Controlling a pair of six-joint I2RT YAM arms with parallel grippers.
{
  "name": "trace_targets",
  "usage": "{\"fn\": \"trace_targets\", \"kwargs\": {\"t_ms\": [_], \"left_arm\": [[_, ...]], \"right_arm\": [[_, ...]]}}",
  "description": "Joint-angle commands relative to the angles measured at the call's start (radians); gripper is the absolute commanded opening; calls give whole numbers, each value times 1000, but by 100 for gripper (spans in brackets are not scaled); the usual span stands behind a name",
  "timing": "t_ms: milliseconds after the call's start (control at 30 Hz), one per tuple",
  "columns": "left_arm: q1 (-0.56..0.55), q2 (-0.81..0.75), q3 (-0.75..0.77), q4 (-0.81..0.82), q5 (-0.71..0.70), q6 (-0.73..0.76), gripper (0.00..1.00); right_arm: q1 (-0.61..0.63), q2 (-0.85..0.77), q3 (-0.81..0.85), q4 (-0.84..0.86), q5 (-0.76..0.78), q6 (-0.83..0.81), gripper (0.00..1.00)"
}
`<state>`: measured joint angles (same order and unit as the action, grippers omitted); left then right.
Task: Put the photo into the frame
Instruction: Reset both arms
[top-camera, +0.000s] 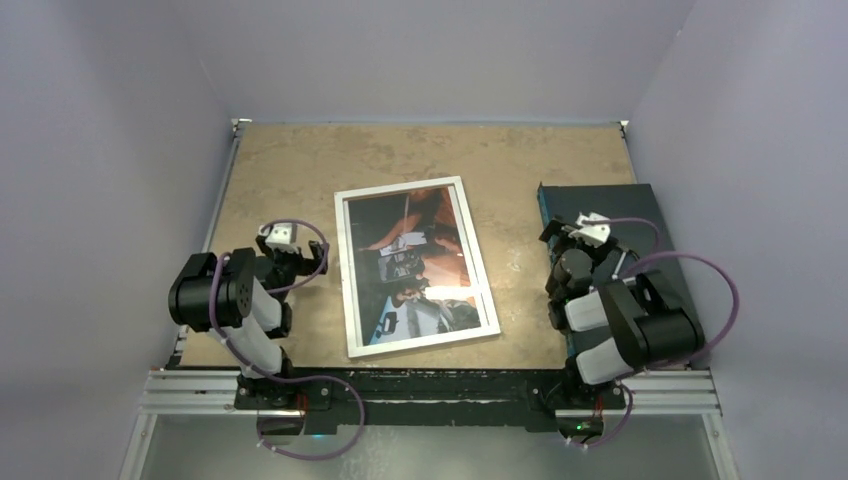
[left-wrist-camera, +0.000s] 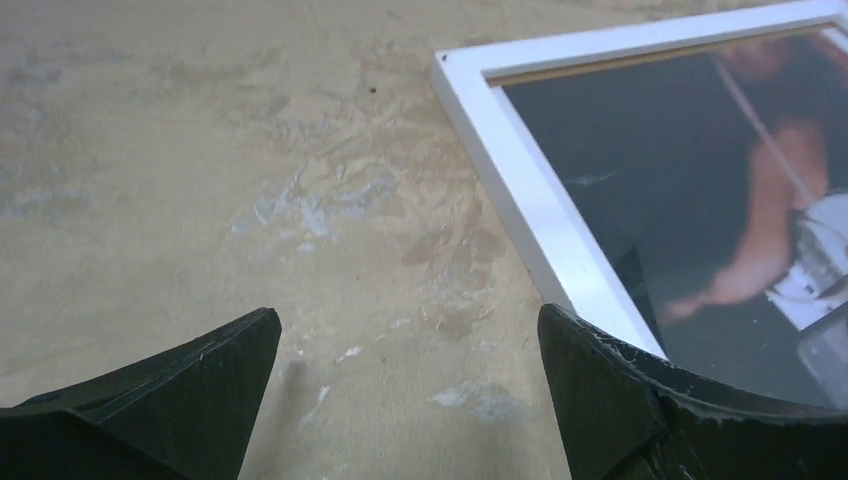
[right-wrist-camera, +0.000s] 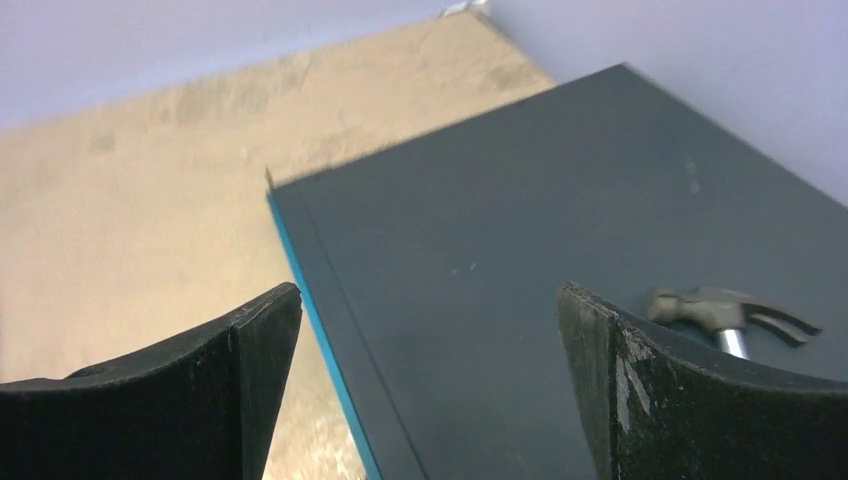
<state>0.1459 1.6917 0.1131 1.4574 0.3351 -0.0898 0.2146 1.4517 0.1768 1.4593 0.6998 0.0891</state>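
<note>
On the desk's (top-camera: 290, 160) left side, the left gripper (left-wrist-camera: 410, 330) hangs released and empty over mottled tan surface. The right gripper (right-wrist-camera: 430, 305), equally slack-jawed, hovers above a smooth dark mat (top-camera: 640, 215) bearing a hammer (right-wrist-camera: 725, 312) at the right edge. Mid-desk lies the frame (top-camera: 344, 280), thin white rails, flat, the glossy photo (top-camera: 410, 265) inside it (apparently seated). A fingertip catching a rail could skew the light frame or scuff the print.
</note>
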Motion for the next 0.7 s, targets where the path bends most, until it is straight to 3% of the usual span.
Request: {"fn": "trace_targets", "kwargs": {"t_ms": [0,100,167,233,667], "left_arm": [[-23,-37,52,-19,-113,5,100],[-71,-26,138,-131,-164,41,100],[-103,-33,150,-174,-202,62,100],[-104,-28,139,-134,-196,56,100],[-105,-29,151,-166,-204,60,100]], "right_arm": [[-7,99,4,298,-195,-142,99],[-29,164,42,298,-205,-128,99],[-106,108,104,50,-306,-9,99],[-128,128,87,144,-325,-44,99],[-129,119,75,163,-309,-45,99]]}}
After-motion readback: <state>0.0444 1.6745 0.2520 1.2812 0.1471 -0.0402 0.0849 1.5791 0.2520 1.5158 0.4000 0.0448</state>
